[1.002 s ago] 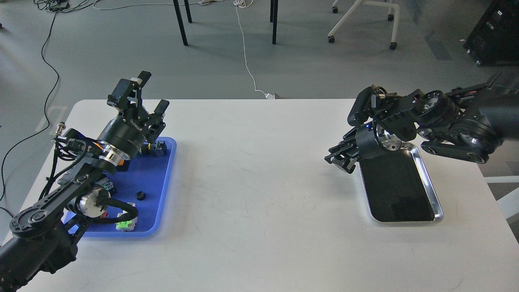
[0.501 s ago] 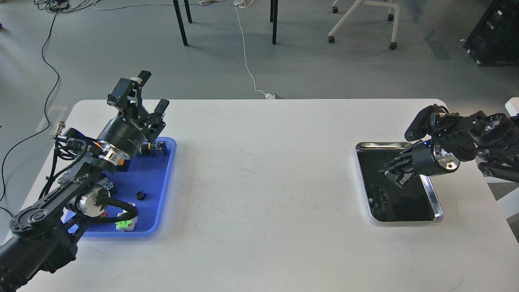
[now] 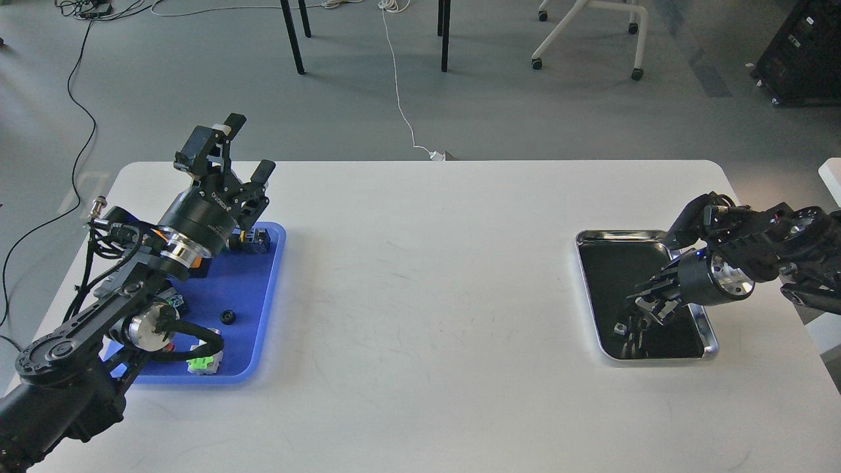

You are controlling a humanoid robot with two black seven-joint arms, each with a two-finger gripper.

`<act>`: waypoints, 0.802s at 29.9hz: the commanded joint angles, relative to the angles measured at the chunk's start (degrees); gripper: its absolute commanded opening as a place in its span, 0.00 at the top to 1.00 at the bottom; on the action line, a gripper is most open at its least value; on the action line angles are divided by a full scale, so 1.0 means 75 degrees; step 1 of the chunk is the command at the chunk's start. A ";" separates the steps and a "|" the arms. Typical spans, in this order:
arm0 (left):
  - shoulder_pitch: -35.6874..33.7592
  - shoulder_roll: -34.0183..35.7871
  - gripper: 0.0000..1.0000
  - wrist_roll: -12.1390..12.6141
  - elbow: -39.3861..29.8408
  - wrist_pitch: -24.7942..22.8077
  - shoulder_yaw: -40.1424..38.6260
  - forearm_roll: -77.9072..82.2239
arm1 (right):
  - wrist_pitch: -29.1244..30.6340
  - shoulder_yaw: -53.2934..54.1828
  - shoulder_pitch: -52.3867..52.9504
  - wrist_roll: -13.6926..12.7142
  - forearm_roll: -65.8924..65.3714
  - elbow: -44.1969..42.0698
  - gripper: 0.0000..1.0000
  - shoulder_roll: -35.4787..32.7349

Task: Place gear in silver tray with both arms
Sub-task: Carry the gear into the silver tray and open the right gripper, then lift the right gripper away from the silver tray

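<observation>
The silver tray point(image 3: 617, 233) lies on the right of the white table, its dark floor mirroring my arm. My right gripper point(image 3: 647, 307) hangs low over the tray's middle, pointing left and down. Its fingers are dark and about half open, so I cannot tell whether they hold anything. A small grey speck point(image 3: 619, 328) shows on the tray floor below the fingers; it may be a part or a reflection. A small black gear point(image 3: 228, 316) lies on the blue tray point(image 3: 246, 282) at the left. My left gripper point(image 3: 248, 146) is open and empty above that tray's far end.
The blue tray also holds a green-and-white piece point(image 3: 200, 362) and a black block point(image 3: 260, 238); my left arm covers other parts. Bare white table point(image 3: 427, 295) lies between the trays. Chair legs and cables are on the floor beyond the far edge.
My right arm swung right and toward me, from the silver tray's far left corner to low over its middle. The grey speck now shows. The left arm has not moved.
</observation>
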 commanded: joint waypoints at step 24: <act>0.0025 0.0035 0.02 0.0000 0.0000 0.0001 0.0012 0.0000 | -0.0245 0.6650 -0.3046 0.0000 0.4009 0.0352 0.03 -0.0863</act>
